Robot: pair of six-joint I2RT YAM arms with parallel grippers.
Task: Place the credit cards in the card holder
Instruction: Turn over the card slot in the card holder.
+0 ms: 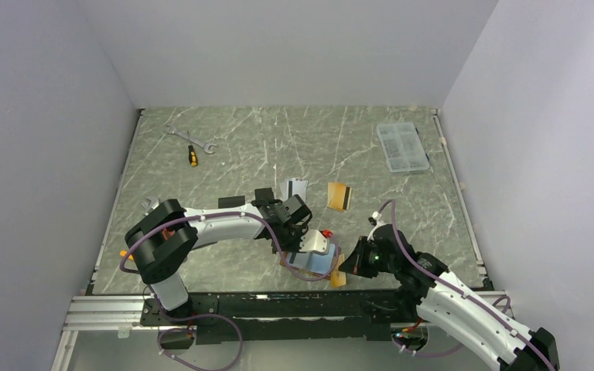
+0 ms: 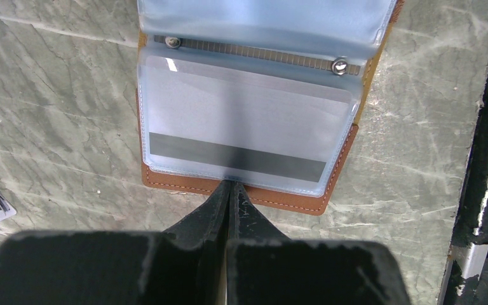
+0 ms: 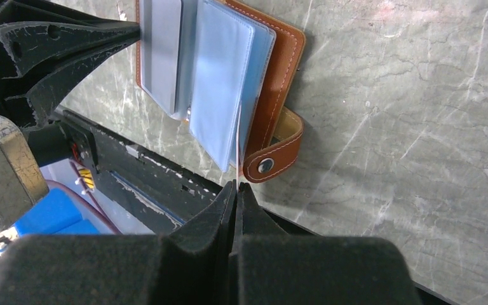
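Your left gripper (image 2: 229, 190) has its fingers pressed together, tips on the near leather edge of the card holder (image 2: 178, 185). I cannot tell whether anything sits between them. Your right gripper (image 3: 236, 189) pinches a thin orange card, seen edge-on, at the sleeves of the holder.

The holder lies open on the table (image 1: 278, 139), near the front edge and between your two arms. The left wrist view alone shows a sleeved card (image 2: 241, 114), silver-grey with one black stripe, and two metal rivets (image 2: 173, 42) on the strip above it. The right wrist view alone shows the snap tab (image 3: 273, 155) curling off the cover.

The top view gives the loose cards lying behind the holder: two black cards (image 1: 232, 202), a fanned stack of silver-grey cards (image 1: 296, 188) and a stack of orange cards (image 1: 339, 195). Further back lie one wrench (image 1: 189, 137), one screwdriver (image 1: 192, 156) and one clear box (image 1: 402, 145)
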